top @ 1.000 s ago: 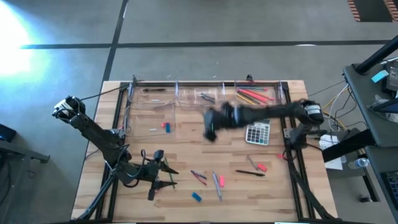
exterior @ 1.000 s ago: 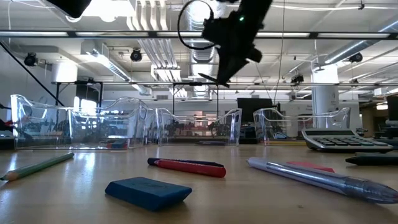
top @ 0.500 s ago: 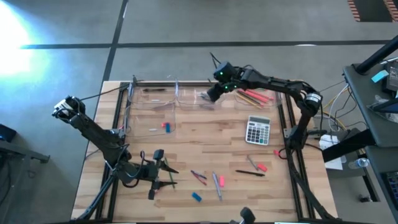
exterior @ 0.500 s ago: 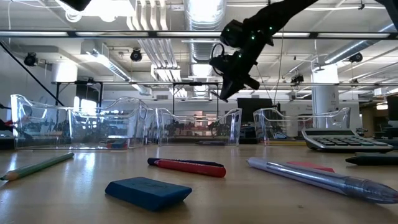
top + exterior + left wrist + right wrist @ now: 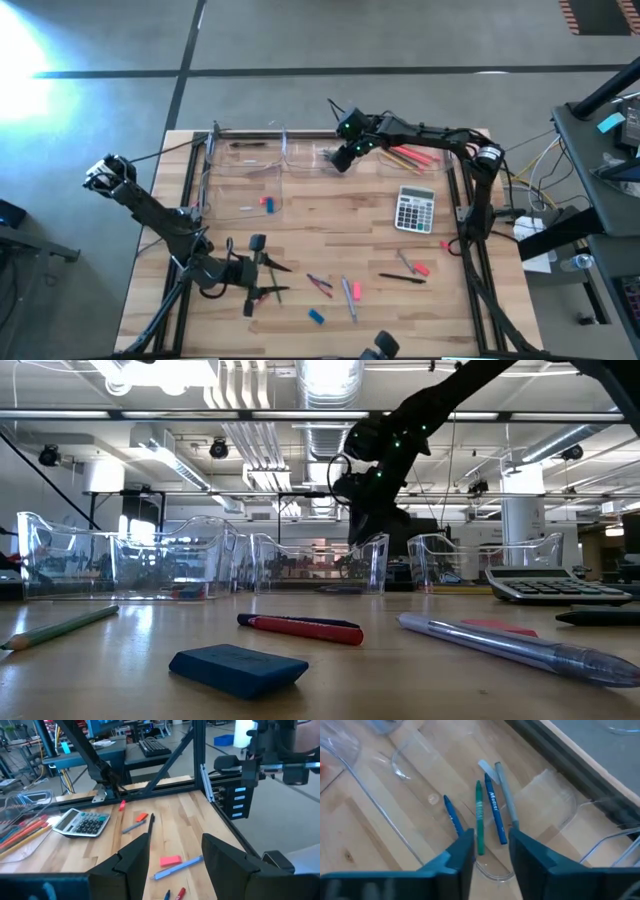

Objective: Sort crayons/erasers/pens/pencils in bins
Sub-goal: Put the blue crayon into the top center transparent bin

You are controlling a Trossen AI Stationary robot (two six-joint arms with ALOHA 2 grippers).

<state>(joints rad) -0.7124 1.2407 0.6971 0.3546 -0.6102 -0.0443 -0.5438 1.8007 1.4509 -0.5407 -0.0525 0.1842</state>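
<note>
- Right pincer [image 5: 342,160]: poised over the third clear bin [image 5: 322,158] in the back row. Its fingers [image 5: 461,854] stand a little apart with nothing between them.
- Directly beneath that pincer, inside the bin, lie blue crayons [image 5: 492,809], a green one [image 5: 479,817] and a grey stick [image 5: 505,795]. The release looks complete; judged step in hand is clearing the bin and going for the next item.
- Advice: lift straight up before swinging away, since the bin's wall [image 5: 372,565] sits just beside the fingers and is light enough to be dragged.
- Beside that pincer, towards the right arm's base, the end bin holds pencils [image 5: 408,154]; the calculator [image 5: 414,211] lies nearer the worktop's front.
- Farther off, unsorted items lie on the worktop [image 5: 330,232]: a pink eraser [image 5: 420,269], a black pen [image 5: 402,278], a blue eraser [image 5: 316,317].
- Left pincer [image 5: 268,279]: waiting high at the front, spread and empty, the loose pens just beyond it.
</note>
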